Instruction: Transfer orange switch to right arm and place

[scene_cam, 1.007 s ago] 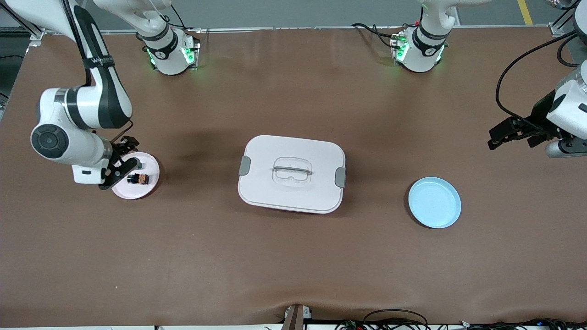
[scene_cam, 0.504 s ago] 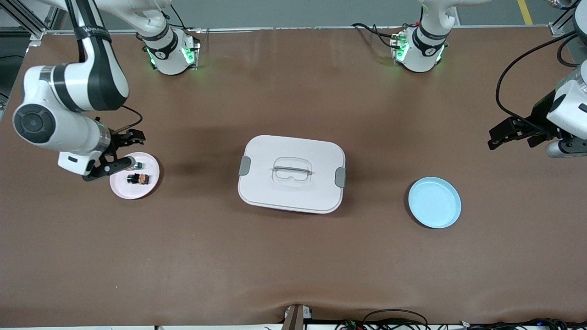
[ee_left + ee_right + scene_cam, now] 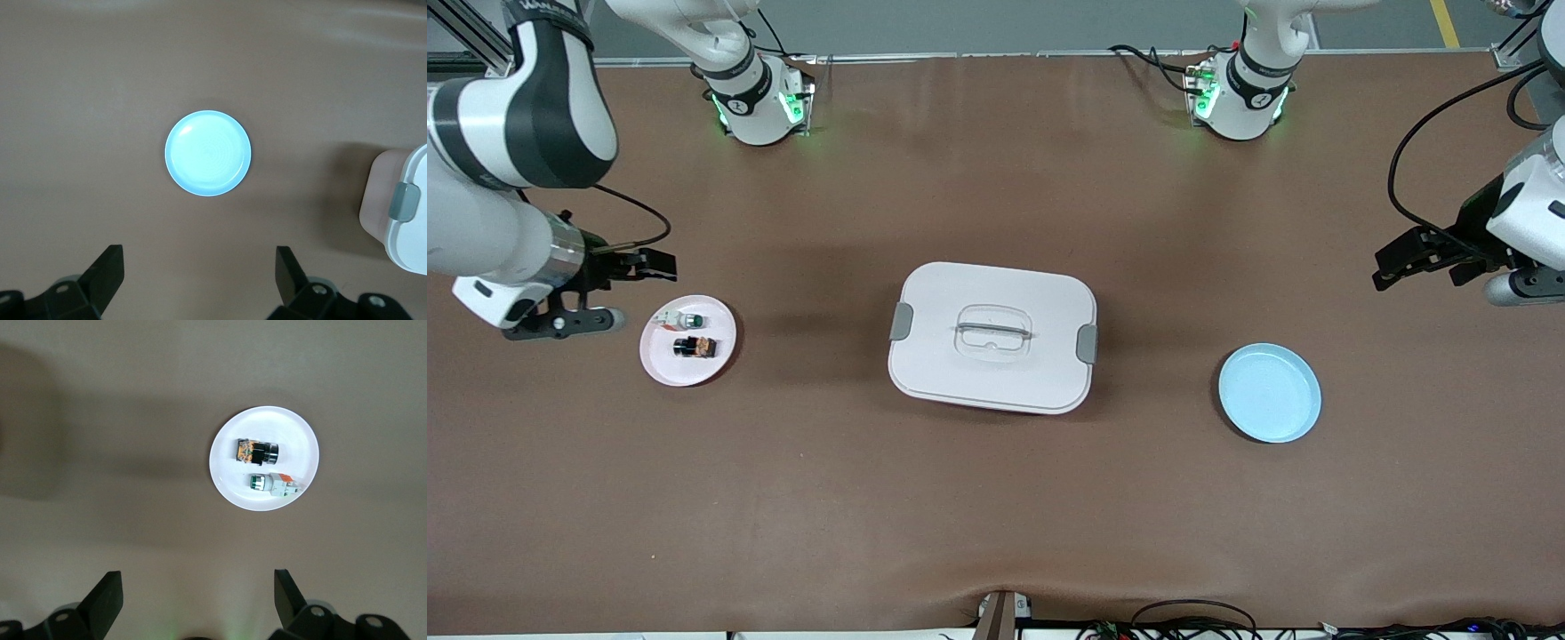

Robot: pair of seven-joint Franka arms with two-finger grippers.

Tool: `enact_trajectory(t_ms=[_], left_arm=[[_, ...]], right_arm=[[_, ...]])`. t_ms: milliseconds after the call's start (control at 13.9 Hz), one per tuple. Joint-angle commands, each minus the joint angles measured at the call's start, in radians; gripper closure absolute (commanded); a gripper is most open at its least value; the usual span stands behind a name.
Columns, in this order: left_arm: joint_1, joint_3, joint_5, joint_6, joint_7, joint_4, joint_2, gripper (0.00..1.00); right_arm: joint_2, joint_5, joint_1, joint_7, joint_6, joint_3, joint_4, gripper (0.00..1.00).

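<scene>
on the white plate (image 3: 660, 363) lies the orange switch (image 3: 695, 347), untouched; right pincer (image 3: 615, 292) and left pincer (image 3: 1400, 263) both hang released, their arms cut off by the frame.

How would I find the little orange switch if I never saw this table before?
Start at the big white lidded box in the middle of the table, then look toward the right arm's end for the small pink plate. Two tiny parts lie on it. The orange switch is the black one with the orange middle, nearer the front camera than the white part with a green top.
</scene>
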Motion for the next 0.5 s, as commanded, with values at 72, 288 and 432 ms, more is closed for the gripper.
enact_trajectory(t_ms=[72,288,432], left_arm=[[-0.004,0.003,0.01,-0.087,-0.005,0.062,0.013,0.0],[-0.004,0.005,0.015,-0.124,0.001,0.087,0.023,0.0],[-0.002,0.005,0.015,-0.137,0.019,0.086,0.023,0.0]], right_arm=[[0.004,0.051,-0.081,0.026,-0.048,0.004,0.074,0.0],[0.01,0.052,-0.111,0.001,-0.086,0.004,0.133,0.0],[0.008,0.039,-0.104,0.009,-0.097,0.006,0.154,0.0]])
